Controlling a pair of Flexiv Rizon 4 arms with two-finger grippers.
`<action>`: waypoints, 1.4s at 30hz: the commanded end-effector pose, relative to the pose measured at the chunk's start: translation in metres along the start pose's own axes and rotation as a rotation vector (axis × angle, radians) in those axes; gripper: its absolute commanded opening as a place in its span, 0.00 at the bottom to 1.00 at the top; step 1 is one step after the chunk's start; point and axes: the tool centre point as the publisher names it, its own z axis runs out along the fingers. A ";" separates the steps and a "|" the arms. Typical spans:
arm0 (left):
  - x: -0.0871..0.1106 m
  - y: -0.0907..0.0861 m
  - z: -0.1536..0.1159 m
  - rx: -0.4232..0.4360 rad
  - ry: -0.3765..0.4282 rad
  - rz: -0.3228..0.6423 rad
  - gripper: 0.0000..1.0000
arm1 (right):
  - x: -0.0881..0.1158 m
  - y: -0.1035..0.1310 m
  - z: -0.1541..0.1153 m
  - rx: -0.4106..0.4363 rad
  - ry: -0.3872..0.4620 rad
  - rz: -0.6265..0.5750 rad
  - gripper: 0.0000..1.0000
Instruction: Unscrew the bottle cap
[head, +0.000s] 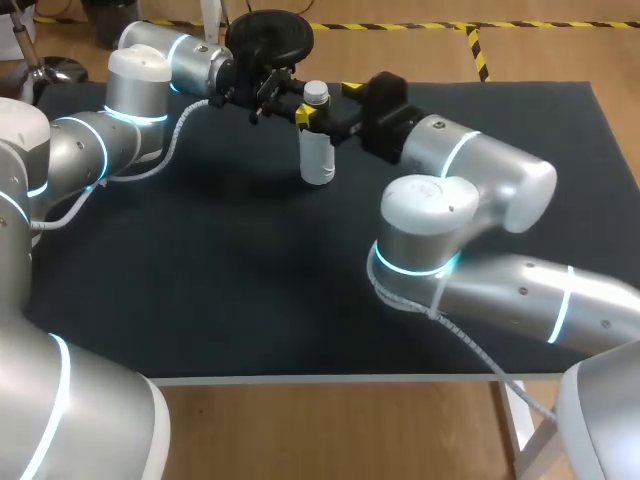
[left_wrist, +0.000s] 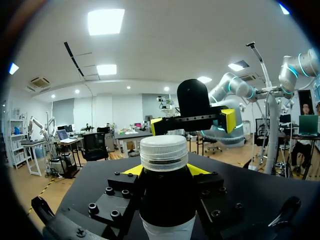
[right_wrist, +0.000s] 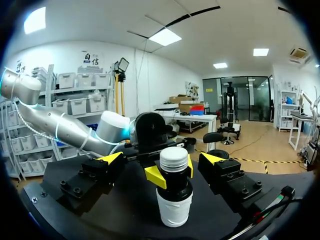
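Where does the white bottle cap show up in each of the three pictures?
Head view: the bottle cap is near the table's far edge, atop the bottle.
Left wrist view: close up, just above the left gripper shut on the bottle.
Right wrist view: straight ahead of the open right gripper.
Shared landmark: the bottle's white label.

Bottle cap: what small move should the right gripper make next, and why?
Probably ease the right gripper forward and close it on the cap. The left gripper clamps the bottle just below the cap, while the right one's fingers stand wide open, not touching it.
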 end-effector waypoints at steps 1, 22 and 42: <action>-0.007 0.003 -0.003 0.005 0.120 0.000 0.00 | 0.002 0.000 0.013 0.012 -0.023 0.003 1.00; -0.007 0.003 -0.003 0.005 0.120 0.000 0.00 | 0.000 0.000 0.044 0.017 0.003 0.012 1.00; -0.007 0.003 -0.003 0.005 0.120 0.000 0.00 | -0.007 -0.001 0.050 -0.001 0.017 0.040 0.14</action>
